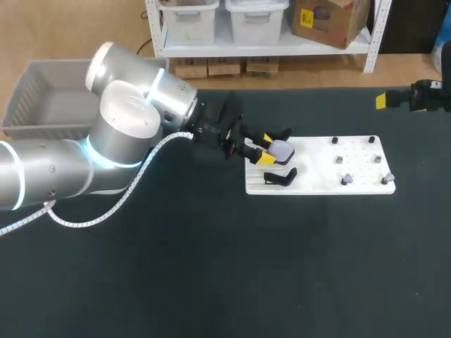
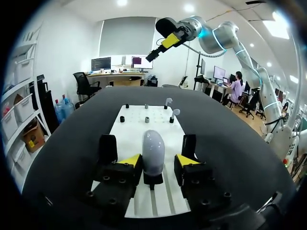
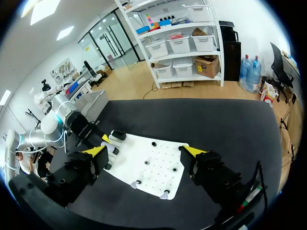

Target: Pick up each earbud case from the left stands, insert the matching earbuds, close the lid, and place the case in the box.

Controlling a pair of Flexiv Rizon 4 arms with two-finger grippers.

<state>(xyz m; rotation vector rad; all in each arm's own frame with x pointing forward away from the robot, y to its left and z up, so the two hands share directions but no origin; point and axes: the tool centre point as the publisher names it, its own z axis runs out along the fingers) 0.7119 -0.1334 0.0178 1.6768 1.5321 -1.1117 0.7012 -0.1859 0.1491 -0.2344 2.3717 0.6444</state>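
The left arm comes in low across the black table, and the left gripper sits at the near end of the white board. Its yellow-tipped fingers straddle the pale lavender earbud case. The case stands upright on a black stand at the board's left end. From the left wrist view the case rises between the two fingertips, with a narrow gap showing on at least one side. The left gripper is therefore spread around the case rather than clamped on it. Just beside this stand, nearer the board's front edge, a second black stand carries nothing. At the board's far end two white earbuds sit on pegs among several small dark pegs. A grey plastic box rests at the table's back left corner, well apart from the board. The right gripper hangs high above the table beyond the board's right end, its fingers spread wide and holding nothing.
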